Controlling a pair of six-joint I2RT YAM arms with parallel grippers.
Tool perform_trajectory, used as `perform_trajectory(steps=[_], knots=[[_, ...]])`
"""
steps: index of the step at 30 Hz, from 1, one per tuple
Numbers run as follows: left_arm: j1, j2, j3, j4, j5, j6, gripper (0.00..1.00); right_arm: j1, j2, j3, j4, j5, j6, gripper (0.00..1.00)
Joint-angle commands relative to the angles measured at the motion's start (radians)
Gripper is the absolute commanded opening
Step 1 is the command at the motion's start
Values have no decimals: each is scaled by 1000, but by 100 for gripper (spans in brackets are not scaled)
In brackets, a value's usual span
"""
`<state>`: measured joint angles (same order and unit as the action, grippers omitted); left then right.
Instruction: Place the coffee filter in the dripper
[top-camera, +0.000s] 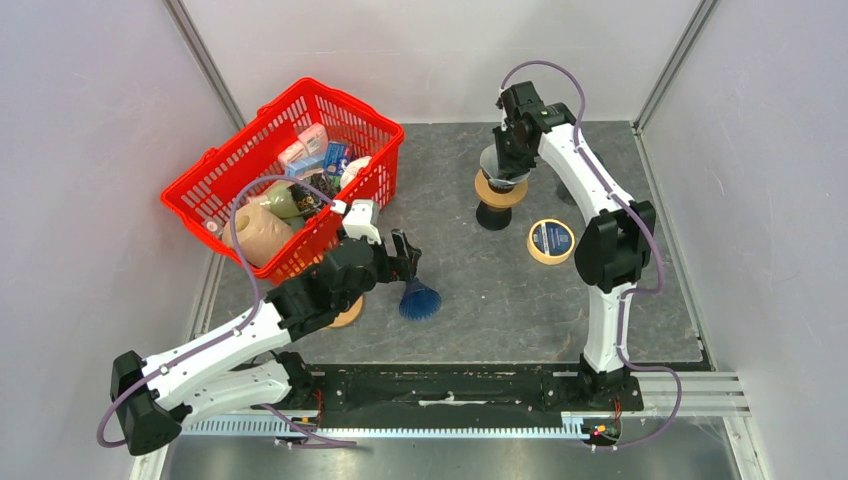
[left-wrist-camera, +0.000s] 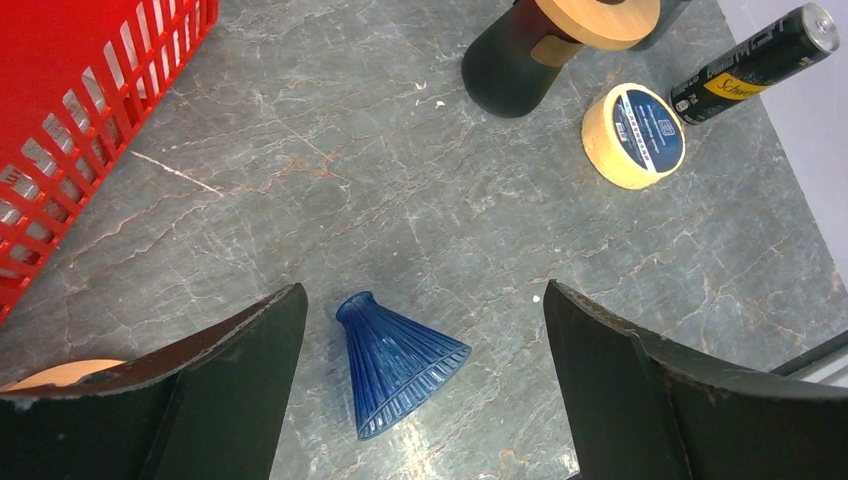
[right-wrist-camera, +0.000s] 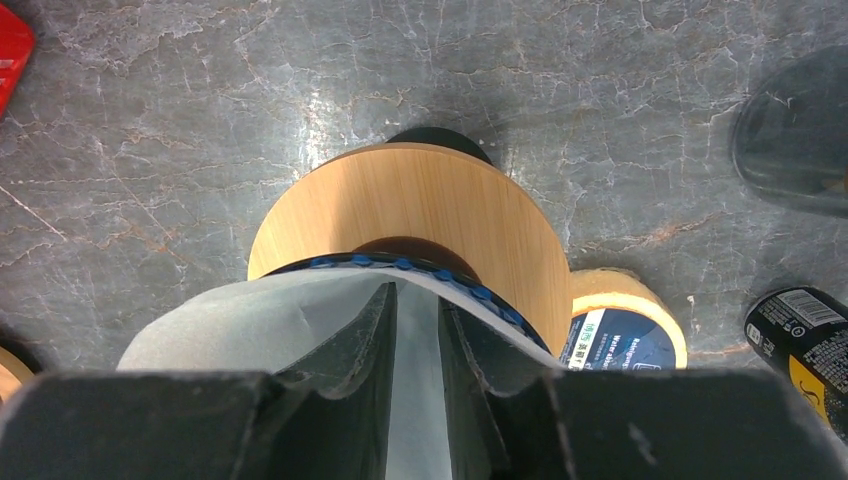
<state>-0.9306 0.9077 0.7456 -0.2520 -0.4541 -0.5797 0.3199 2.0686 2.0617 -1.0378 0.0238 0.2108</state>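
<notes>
The grey-white coffee filter (right-wrist-camera: 230, 330) spreads open over the blue beaded rim of the dripper (right-wrist-camera: 480, 291), which rests on the wooden collar (right-wrist-camera: 400, 200) of a dark carafe (top-camera: 495, 215) at the back of the table. My right gripper (right-wrist-camera: 415, 295) reaches down into the filter (top-camera: 492, 163). Its jaws are drawn close together, with filter paper filling the narrow gap between them. Over at the near left, my left gripper (left-wrist-camera: 422, 300) hovers wide open and holds nothing. Below and between its fingers a blue ribbed cone (left-wrist-camera: 400, 365) lies on its side.
A red basket (top-camera: 210, 190) full of groceries stands at the back left. A yellow tape roll (top-camera: 551, 240) lies right of the carafe, with a black can (left-wrist-camera: 760, 60) beyond it. A wooden disc (top-camera: 350, 313) lies under the left arm.
</notes>
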Motion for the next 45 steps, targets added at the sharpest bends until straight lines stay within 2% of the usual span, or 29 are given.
perform_trajectory(steps=[1,7,19,27,33,45], knots=[[6,2,3,8,-37,-22,95,5,26,60,-27,13,-26,31],[7,2,2,2,-47,-21,95,16,22,61,-35,15,-42,45],[7,-7,1,-7,-60,-21,95,37,14,59,-48,45,-50,60],[7,-10,3,-10,-61,-21,95,41,10,64,-48,53,-40,61],[7,-7,7,-9,-55,-21,95,42,-9,92,-43,67,-33,38],[7,-3,14,-4,-37,-16,95,42,-73,134,-44,124,-28,43]])
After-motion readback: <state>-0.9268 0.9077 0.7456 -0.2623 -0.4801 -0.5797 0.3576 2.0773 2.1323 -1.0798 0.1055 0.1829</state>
